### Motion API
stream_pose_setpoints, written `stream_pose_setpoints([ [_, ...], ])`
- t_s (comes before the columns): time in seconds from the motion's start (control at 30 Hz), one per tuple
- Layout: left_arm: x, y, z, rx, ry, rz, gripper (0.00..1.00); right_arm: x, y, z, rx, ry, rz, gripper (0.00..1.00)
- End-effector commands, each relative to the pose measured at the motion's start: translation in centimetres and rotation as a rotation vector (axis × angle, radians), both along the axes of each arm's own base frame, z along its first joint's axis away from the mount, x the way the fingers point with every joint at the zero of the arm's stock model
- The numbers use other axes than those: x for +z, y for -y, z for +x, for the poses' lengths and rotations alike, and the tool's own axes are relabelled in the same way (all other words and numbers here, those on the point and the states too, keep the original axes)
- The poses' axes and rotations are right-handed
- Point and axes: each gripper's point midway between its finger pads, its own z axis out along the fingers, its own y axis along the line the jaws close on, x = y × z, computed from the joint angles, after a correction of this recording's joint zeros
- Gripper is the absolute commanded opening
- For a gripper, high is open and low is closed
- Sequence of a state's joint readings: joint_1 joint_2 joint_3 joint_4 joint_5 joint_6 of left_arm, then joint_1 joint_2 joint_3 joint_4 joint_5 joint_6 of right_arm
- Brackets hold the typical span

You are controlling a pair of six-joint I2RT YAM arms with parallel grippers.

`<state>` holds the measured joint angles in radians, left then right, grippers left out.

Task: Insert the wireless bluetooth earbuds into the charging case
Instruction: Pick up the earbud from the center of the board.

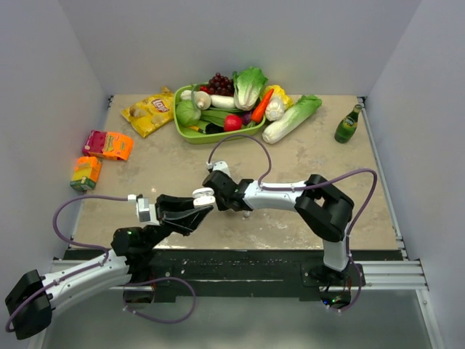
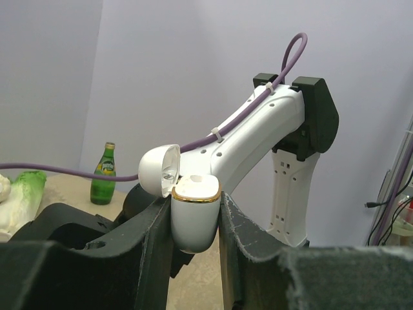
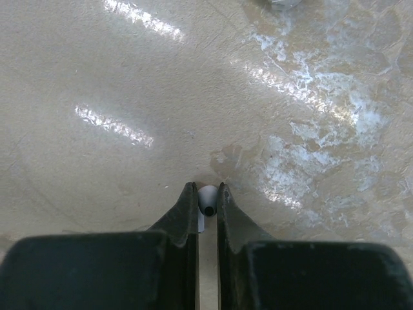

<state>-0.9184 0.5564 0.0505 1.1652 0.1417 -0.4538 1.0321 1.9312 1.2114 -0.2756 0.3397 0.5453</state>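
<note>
My left gripper [image 2: 193, 213] is shut on the white charging case [image 2: 194, 216], gold-rimmed, its lid [image 2: 159, 169] flipped open to the left; it holds the case upright above the table. In the top view the case [image 1: 204, 195] sits at the left fingertips, just left of my right gripper [image 1: 220, 190]. My right gripper [image 3: 206, 197] is shut on a tiny white earbud [image 3: 208, 199], pinched between the fingertips over the table surface. Another earbud lies on the table by the right arm.
A green tray [image 1: 190, 133] of vegetables and fruit stands at the back centre, with a chips bag [image 1: 150, 111] to its left and a green bottle [image 1: 347, 125] back right. Snack boxes [image 1: 107, 144] lie at the left edge. The right arm [image 2: 258, 139] crosses behind the case.
</note>
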Motion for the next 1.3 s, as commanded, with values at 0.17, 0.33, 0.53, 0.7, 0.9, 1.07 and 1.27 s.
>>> stream_pose_setpoints([
  [0.17, -10.7, -0.3, -0.4, -0.009, -0.134, 0.160, 0.00, -3.5, 4.5, -3.7, -0.008, -0.132, -0.111, 0.00],
  [0.33, -10.2, -0.3, -0.3, -0.003, -0.130, 0.151, 0.00, -1.1, 4.5, -3.0, -0.039, -0.063, -0.039, 0.00],
  [0.53, -9.7, -0.7, 0.1, 0.025, -0.126, 0.126, 0.00, 2.9, 4.8, -1.7, -0.105, 0.083, 0.125, 0.00],
  [0.7, -8.2, -0.9, 0.8, 0.067, -0.102, 0.102, 0.00, 9.2, 5.8, 0.2, -0.165, 0.290, 0.259, 0.00],
  [0.9, -5.3, -0.9, 2.0, 0.130, -0.060, 0.068, 0.00, 19.1, 7.3, 1.2, -0.192, 0.509, 0.425, 0.00],
  [1.07, -3.4, -1.0, 3.3, 0.198, -0.037, 0.045, 0.00, 26.2, 8.7, 0.7, -0.155, 0.677, 0.576, 0.00],
  [1.27, -0.2, 0.5, 4.5, 0.220, 0.026, 0.038, 0.00, 32.8, 10.1, -0.8, -0.093, 0.844, 0.729, 0.00],
])
